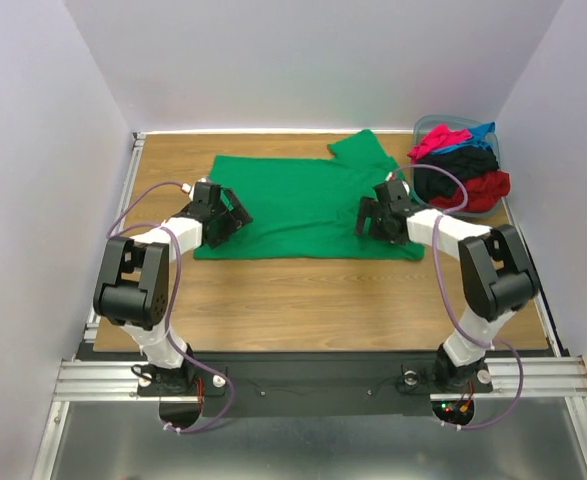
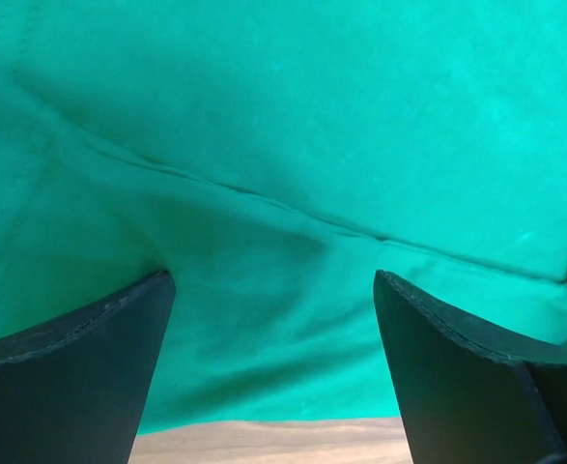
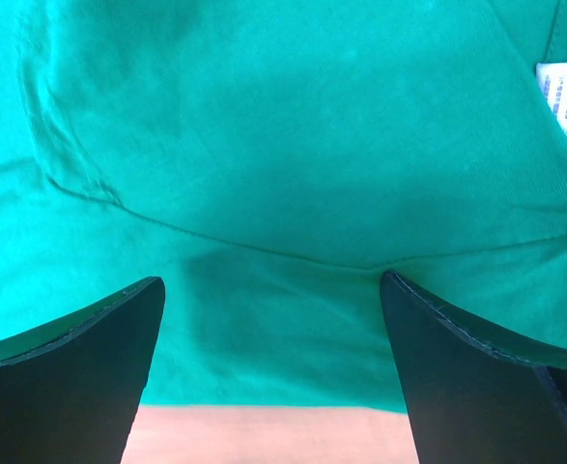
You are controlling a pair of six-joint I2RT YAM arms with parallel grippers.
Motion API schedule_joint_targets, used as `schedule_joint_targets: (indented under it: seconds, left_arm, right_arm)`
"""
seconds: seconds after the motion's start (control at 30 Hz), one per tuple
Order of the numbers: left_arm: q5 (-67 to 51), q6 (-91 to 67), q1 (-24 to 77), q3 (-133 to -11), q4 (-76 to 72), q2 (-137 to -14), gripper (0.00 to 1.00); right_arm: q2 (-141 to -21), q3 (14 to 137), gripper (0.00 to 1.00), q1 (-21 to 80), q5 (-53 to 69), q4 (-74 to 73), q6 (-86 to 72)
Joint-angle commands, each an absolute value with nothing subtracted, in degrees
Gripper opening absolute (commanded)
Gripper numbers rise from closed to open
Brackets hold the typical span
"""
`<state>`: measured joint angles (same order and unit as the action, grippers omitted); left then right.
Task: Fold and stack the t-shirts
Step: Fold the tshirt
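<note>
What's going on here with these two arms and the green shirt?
Two robot arms are working on a green t-shirt that lies on the wooden table. The left arm is at the shirt's near left edge and the right arm at its near right edge, each with its jaws wide open over the hem, nothing gripped yet. More shirts, pink-red, blue, black and red, sit heaped in a bin at the far right corner. Only the green shirt's near side is folded in so far.
</note>
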<state>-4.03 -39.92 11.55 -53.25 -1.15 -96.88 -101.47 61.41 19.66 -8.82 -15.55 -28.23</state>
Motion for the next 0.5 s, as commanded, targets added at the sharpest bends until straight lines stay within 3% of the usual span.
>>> schedule_joint_targets:
  seconds: [0.0,0.3,0.47]
  left_arm:
    - [-0.4,-43.7,12.6,-44.9,5.5,-92.7,0.98]
    - [4.9,-50.8,15.0,-31.7,13.3,-77.8,0.98]
    - [4.2,-52.9,15.6,-28.4,15.4,-70.2,0.98]
  right_arm:
    - [-93.6,51.1,1.00,20.8,-9.5,-19.2,-32.3]
    - [-73.5,28.8,1.00,21.4,-3.6,-19.7,-40.5]
    - [-65.7,24.4,1.00,21.4,-0.6,-20.7,-42.0]
